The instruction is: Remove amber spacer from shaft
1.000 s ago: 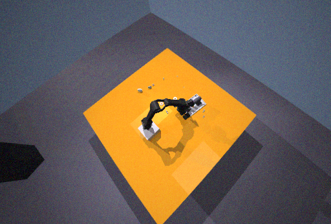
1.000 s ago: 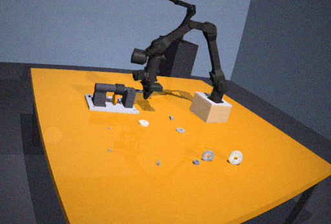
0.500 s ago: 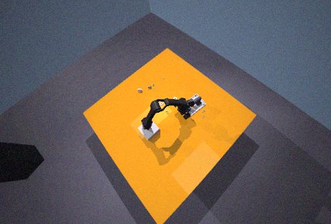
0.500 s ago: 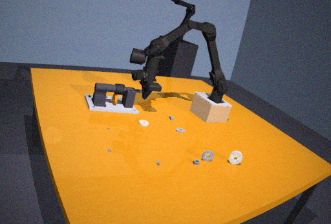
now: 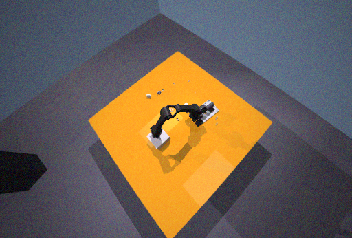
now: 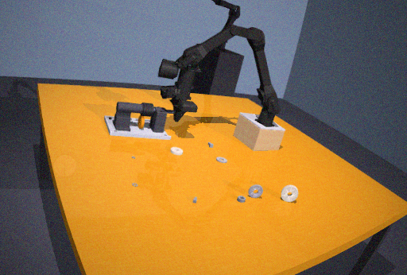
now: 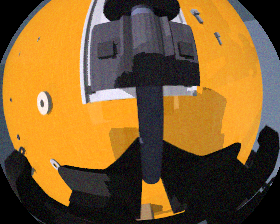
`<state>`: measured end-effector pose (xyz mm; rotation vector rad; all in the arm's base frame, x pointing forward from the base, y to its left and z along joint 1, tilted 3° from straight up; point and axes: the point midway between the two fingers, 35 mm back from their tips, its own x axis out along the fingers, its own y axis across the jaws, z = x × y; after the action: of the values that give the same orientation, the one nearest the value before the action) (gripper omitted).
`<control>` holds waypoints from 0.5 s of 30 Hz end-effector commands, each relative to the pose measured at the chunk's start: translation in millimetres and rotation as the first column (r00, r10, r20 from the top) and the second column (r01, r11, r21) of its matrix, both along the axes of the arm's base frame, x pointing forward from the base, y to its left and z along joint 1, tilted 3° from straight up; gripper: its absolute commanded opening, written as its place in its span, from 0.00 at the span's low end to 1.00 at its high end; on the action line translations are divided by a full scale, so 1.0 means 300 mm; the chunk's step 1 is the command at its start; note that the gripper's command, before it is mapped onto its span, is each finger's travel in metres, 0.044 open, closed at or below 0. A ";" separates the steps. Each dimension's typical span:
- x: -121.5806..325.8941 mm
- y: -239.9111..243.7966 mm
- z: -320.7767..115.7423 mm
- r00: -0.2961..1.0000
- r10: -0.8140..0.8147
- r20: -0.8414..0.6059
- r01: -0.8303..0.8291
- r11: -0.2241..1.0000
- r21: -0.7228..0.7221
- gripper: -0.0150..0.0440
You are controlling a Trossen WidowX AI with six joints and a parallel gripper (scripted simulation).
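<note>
The housing stands on a white base plate (image 5: 216,112) (image 6: 139,133) with dark blocks (image 6: 122,119) (image 7: 106,67) at both ends and a thick dark cylinder and collar across the top. The thin dark shaft (image 6: 168,111) (image 7: 151,115) sticks out of the near block toward the arm. My gripper (image 6: 178,114) (image 7: 145,140) is shut on its outer end, clear of the block. An amber spacer (image 6: 141,122) shows edge-on between the blocks, under the collar; whether it hangs on the shaft or rests lower cannot be told. Other spacers on the shaft cannot be made out.
A white ring (image 6: 176,151) (image 7: 44,103) lies beside the base plate. A grey ring (image 6: 221,160), another grey ring (image 6: 256,193), a standing white ring (image 6: 291,195) and several small parts lie farther off. The arm's box-shaped mount (image 6: 258,134) stands to the right.
</note>
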<state>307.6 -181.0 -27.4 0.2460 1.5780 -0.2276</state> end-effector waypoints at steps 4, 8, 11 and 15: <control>0.017 -0.002 0.003 1.000 -0.001 0.009 0.001 1.000 0.001 0.25; 0.021 -0.004 0.003 1.000 -0.001 0.009 0.001 1.000 0.001 0.25; 0.025 -0.005 0.003 1.000 -0.001 0.009 0.001 1.000 0.001 0.25; 0.029 -0.006 0.003 1.000 -0.001 0.009 0.001 1.000 0.001 0.25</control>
<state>312.5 -182.5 -27.4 0.2460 1.5778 -0.2276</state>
